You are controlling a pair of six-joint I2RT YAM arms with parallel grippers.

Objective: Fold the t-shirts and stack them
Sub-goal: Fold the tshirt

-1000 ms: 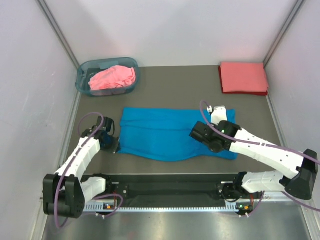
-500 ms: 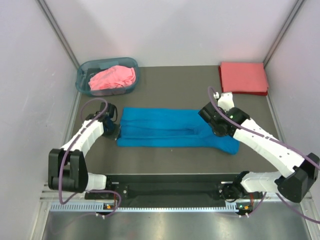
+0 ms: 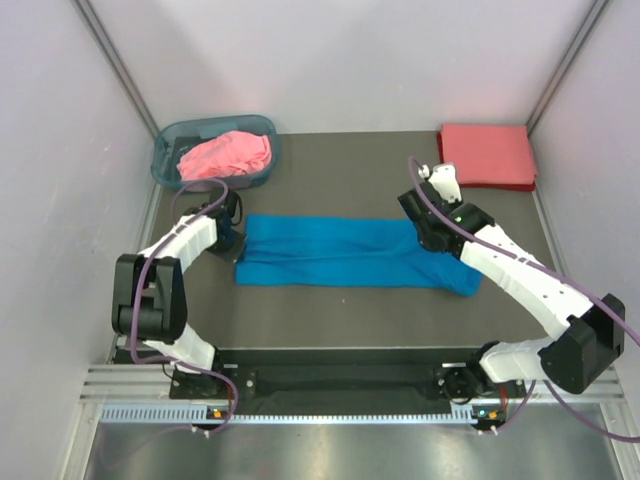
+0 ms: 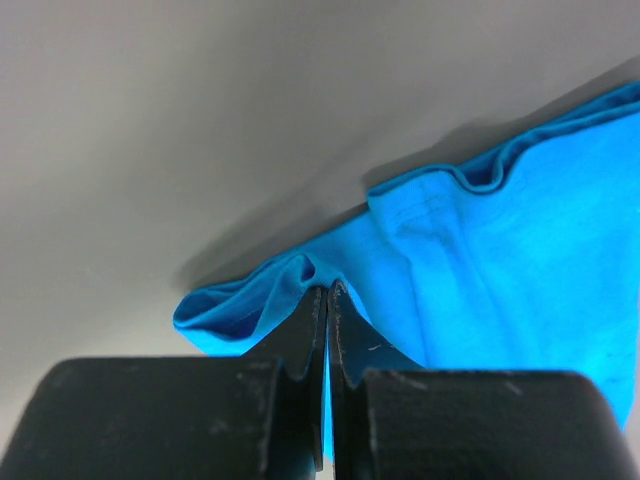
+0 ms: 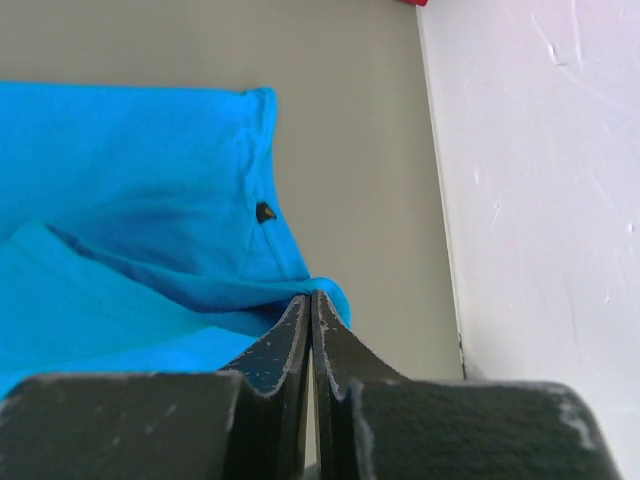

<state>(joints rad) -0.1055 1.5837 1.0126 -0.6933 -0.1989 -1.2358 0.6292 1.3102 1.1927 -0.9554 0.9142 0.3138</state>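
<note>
- As the left pincer (image 4: 327,290) and the right pincer (image 5: 310,298) are each clenched on an end of the blue t-shirt (image 3: 340,258), the cloth lies stretched in a long band across the middle of the worktop (image 3: 340,185).
- On the left, the fingers nip a bunched fold at the shirt's corner; on the right, they nip the edge nearest the side wall.
- Gripping both ends at once looks meant to keep the crease straight.
- Over in the far right corner the coral-red t-shirt (image 3: 487,155) lies folded flat, probably the base of the stack.
- At far left the pink t-shirt (image 3: 225,155) sits crumpled in the basket (image 3: 160,165), not yet folded.
</note>
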